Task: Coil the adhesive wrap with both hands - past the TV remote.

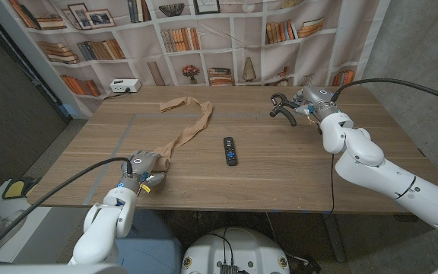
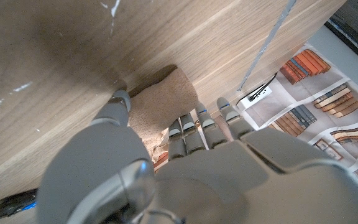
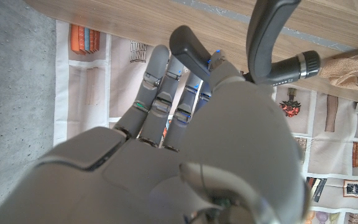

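Your left hand (image 1: 144, 165) is open around the tan wrap's (image 1: 189, 131) near end, left of the TV remote (image 1: 230, 150); your right hand (image 1: 310, 102) hovers beyond it, holding a black curved object.

One tan adhesive wrap (image 1: 187, 131), one black TV remote (image 1: 230, 151) and one white box (image 1: 125, 85) on one wooden worktop (image 1: 280, 167); two robot hands, left hand (image 1: 144, 167) and right hand (image 1: 304, 103).
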Controlling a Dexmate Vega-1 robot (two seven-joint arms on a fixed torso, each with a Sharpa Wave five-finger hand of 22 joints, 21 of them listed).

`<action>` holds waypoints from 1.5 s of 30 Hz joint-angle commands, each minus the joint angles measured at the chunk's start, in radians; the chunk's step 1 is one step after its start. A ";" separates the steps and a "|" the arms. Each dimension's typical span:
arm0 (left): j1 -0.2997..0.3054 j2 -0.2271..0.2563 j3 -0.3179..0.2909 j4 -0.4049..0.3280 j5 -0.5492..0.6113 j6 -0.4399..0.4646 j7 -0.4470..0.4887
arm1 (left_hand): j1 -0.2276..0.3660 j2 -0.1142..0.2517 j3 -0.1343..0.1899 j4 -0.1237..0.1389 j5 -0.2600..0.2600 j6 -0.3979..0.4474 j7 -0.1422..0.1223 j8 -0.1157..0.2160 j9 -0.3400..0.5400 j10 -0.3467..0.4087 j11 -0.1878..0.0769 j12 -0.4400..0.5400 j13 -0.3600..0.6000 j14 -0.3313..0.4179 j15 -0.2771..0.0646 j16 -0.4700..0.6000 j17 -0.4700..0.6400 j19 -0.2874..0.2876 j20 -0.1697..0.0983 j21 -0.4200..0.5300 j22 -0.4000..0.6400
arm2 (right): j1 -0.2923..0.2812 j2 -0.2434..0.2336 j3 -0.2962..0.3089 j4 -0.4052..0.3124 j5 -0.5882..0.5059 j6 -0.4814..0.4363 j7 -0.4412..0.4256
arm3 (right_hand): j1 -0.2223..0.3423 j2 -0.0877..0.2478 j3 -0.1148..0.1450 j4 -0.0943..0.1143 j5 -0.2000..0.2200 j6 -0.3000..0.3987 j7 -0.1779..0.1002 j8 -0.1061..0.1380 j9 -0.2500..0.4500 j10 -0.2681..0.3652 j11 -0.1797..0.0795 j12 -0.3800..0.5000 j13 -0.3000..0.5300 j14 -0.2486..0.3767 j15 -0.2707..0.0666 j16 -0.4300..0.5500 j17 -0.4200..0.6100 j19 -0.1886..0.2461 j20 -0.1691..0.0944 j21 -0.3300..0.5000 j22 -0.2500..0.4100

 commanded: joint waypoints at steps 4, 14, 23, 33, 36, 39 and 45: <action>-0.022 0.003 0.023 0.017 -0.004 -0.007 -0.045 | 0.020 0.024 -0.015 -0.001 0.004 0.076 -0.028 0.024 0.008 0.052 -0.035 0.020 0.008 0.078 -0.040 0.025 0.007 0.037 0.001 0.017 0.008 | -0.008 -0.002 0.008 0.001 0.006 0.002 -0.004 | 0.033 0.041 0.113 -0.022 0.006 0.005 -0.005 -0.001 0.005 0.017 -0.006 0.004 0.004 0.071 -0.157 -0.004 0.004 -0.006 -0.120 0.007 0.003; -0.030 0.003 0.036 0.029 -0.017 -0.011 -0.002 | 0.109 0.063 -0.027 -0.020 0.011 0.296 -0.063 0.088 0.014 0.241 -0.083 0.085 0.028 0.278 -0.122 0.086 0.007 0.103 -0.010 0.047 0.018 | -0.013 -0.003 0.017 0.005 0.017 0.005 -0.013 | 0.033 0.041 0.115 -0.022 0.006 0.007 -0.005 0.000 0.006 0.016 -0.008 0.002 0.006 0.073 -0.157 -0.005 0.006 -0.009 -0.120 0.011 0.003; -0.031 0.001 0.032 0.030 -0.092 -0.022 0.019 | 0.397 0.153 -0.004 -0.043 0.034 0.411 -0.036 0.209 0.098 0.307 -0.095 0.105 0.098 0.441 -0.142 0.211 0.098 0.349 -0.054 0.259 0.123 | -0.018 -0.006 0.026 0.011 0.030 0.016 -0.023 | 0.033 0.040 0.116 -0.023 0.006 0.006 -0.004 -0.001 0.006 0.018 -0.008 0.001 0.006 0.074 -0.157 -0.007 0.007 -0.011 -0.120 0.014 0.002; -0.024 0.004 0.032 0.038 -0.176 -0.036 0.108 | 0.653 0.159 -0.036 -0.029 0.034 0.411 -0.005 0.342 0.241 0.366 -0.058 0.184 0.226 0.611 -0.172 0.295 0.196 0.418 -0.151 0.544 0.303 | -0.029 -0.019 0.043 0.011 0.046 0.032 -0.034 | 0.032 0.039 0.118 -0.022 0.006 0.006 -0.005 -0.001 0.006 0.019 -0.007 -0.001 0.006 0.073 -0.157 -0.011 0.005 -0.014 -0.119 0.019 0.002; -0.014 -0.003 0.033 0.038 -0.191 -0.036 0.174 | 0.659 0.161 -0.035 -0.026 0.032 0.411 0.001 0.350 0.250 0.365 -0.051 0.187 0.234 0.616 -0.173 0.289 0.196 0.416 -0.154 0.560 0.311 | -0.033 -0.022 0.049 0.010 0.051 0.032 -0.038 | 0.032 0.038 0.118 -0.023 0.006 0.007 -0.006 -0.001 0.006 0.020 -0.008 -0.001 0.006 0.073 -0.157 -0.012 0.005 -0.015 -0.119 0.020 0.002; -0.011 -0.023 0.035 0.032 -0.212 -0.023 0.222 | 0.663 0.162 -0.039 -0.023 0.029 0.402 0.000 0.354 0.259 0.365 -0.051 0.191 0.242 0.615 -0.171 0.286 0.202 0.399 -0.166 0.572 0.320 | -0.037 -0.025 0.056 0.010 0.058 0.038 -0.044 | 0.032 0.038 0.118 -0.023 0.006 0.007 -0.005 -0.001 0.007 0.018 -0.008 -0.002 0.007 0.074 -0.157 -0.012 0.006 -0.016 -0.119 0.021 0.002; -0.012 -0.058 0.047 0.004 -0.228 0.018 0.253 | 0.667 0.167 -0.044 -0.014 0.024 0.377 -0.007 0.364 0.283 0.339 -0.054 0.187 0.262 0.600 -0.173 0.268 0.214 0.374 -0.177 0.611 0.341 | -0.052 -0.028 0.074 0.007 0.076 0.050 -0.063 | 0.031 0.038 0.119 -0.023 0.005 0.007 -0.004 -0.001 0.007 0.019 -0.008 -0.002 0.008 0.075 -0.157 -0.012 0.007 -0.018 -0.119 0.023 0.002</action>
